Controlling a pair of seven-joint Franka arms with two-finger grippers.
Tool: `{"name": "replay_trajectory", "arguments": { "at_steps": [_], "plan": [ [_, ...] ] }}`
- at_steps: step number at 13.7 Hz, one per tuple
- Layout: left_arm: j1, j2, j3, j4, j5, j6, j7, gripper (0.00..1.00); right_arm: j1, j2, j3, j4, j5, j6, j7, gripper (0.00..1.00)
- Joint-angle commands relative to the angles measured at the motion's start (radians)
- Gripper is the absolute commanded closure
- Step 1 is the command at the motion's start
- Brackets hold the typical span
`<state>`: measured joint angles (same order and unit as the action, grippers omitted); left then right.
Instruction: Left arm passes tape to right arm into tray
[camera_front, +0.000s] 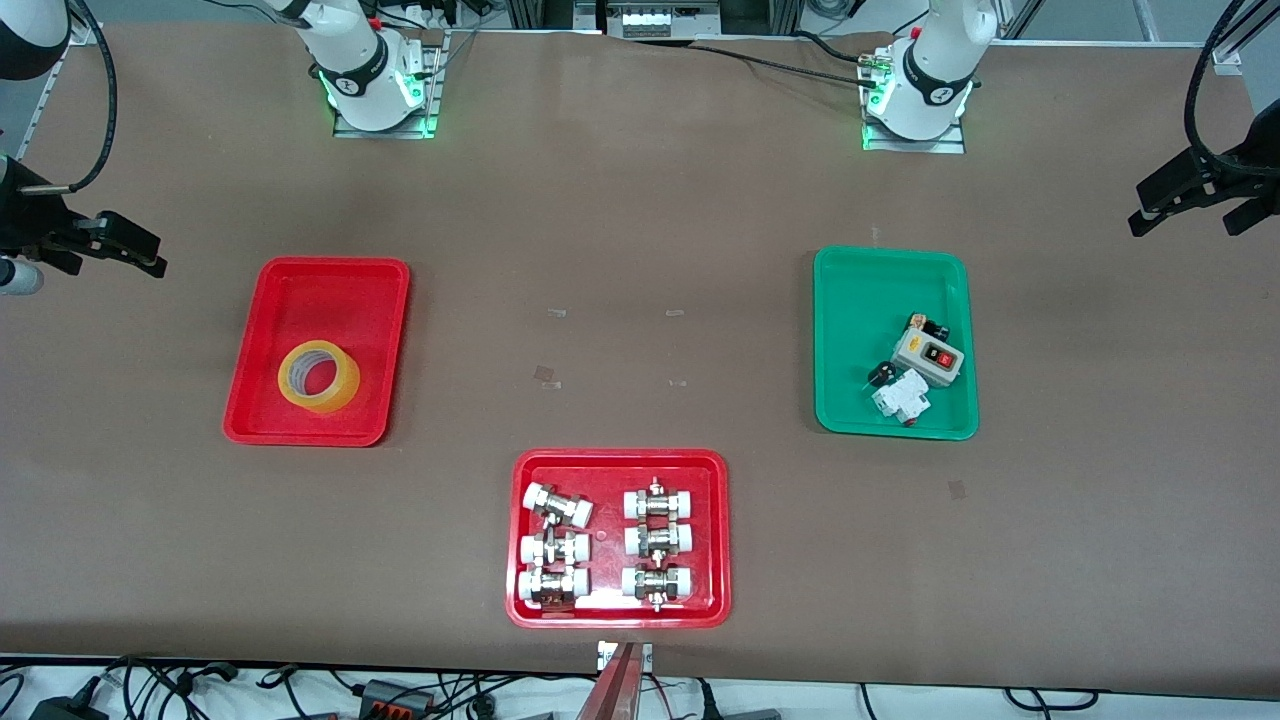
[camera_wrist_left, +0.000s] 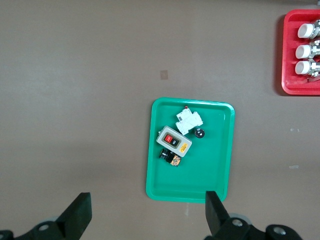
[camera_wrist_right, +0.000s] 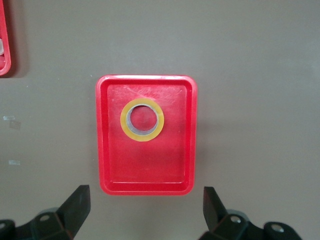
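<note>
Tape (camera_front: 319, 376) sits flat in the plain red tray (camera_front: 268, 350) on my front view, with both arms pulled up to the surface's ends. Left wrist view: left jaws (camera_wrist_left: 148, 215) spread wide, hanging over the green tray (camera_wrist_left: 216, 150). Right wrist view: right jaws (camera_wrist_right: 146, 209) spread too, tape (camera_wrist_right: 142, 120) and tray (camera_wrist_right: 147, 170) well below, nothing pinched.

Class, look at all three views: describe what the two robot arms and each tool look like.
Both arms are glossy white with black joint bands, green lights glowing at their bases, black cables trailing. The left tool and right tool are matte black, each with two wedge-shaped fingers.
</note>
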<state>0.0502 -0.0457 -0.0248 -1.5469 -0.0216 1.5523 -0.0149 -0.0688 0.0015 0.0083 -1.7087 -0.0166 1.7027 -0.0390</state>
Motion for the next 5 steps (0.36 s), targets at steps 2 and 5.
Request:
{"name": "replay_trajectory", "arguments": {
  "at_steps": [2, 5],
  "plan": [
    [0.002, 0.003, 0.0, 0.021, -0.003, -0.015, 0.015, 0.0, -0.017, -0.029, 0.012, -0.02, 0.02, -0.021, -0.009, 0.0],
    [0.002, 0.003, 0.0, 0.021, -0.005, -0.015, 0.015, 0.0, -0.017, -0.034, 0.013, -0.02, 0.02, -0.023, -0.009, 0.0]
  ]
}}
